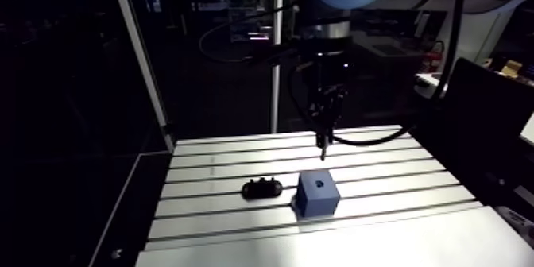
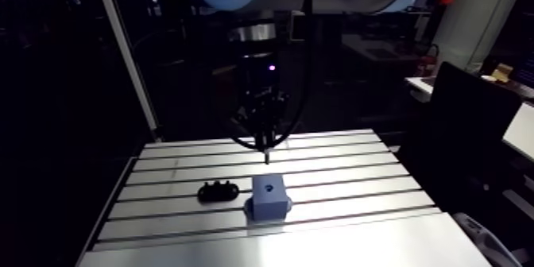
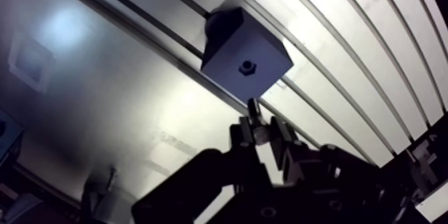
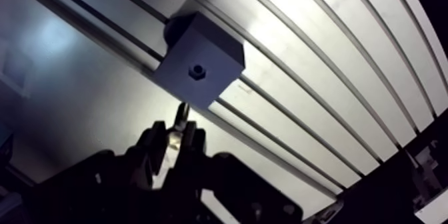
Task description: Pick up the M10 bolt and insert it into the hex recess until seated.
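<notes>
The gripper [image 3: 261, 132] is clenched on the M10 bolt [image 3: 253, 109], which juts past its fingertips, above the table just beside the blue block [image 3: 230, 53]. To seat it well, centre the bolt over the hex recess [image 3: 247, 67], hold it plumb and descend slowly.

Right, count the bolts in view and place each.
1: the bolt, pinched in the claw, above the table near the blue block. The black holder may hide more.

No readable text, labels or numbers anywhere.
</notes>
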{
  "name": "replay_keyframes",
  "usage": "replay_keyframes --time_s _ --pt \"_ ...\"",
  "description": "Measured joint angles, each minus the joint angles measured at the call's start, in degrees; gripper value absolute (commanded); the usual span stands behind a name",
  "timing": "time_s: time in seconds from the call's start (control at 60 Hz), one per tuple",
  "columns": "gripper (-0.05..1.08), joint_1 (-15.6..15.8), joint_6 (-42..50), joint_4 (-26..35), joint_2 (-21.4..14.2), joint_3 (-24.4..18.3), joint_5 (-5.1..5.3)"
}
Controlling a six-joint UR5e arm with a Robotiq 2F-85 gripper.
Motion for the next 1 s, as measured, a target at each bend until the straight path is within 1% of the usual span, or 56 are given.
replay_keyframes --time_s 0.4,1.0 --pt "0.81 0.2 0.5 -6.0 0.0 3.5 0.17" --pt "0.81 0.2 0.8 -8.9 0.8 5.3 0.18"
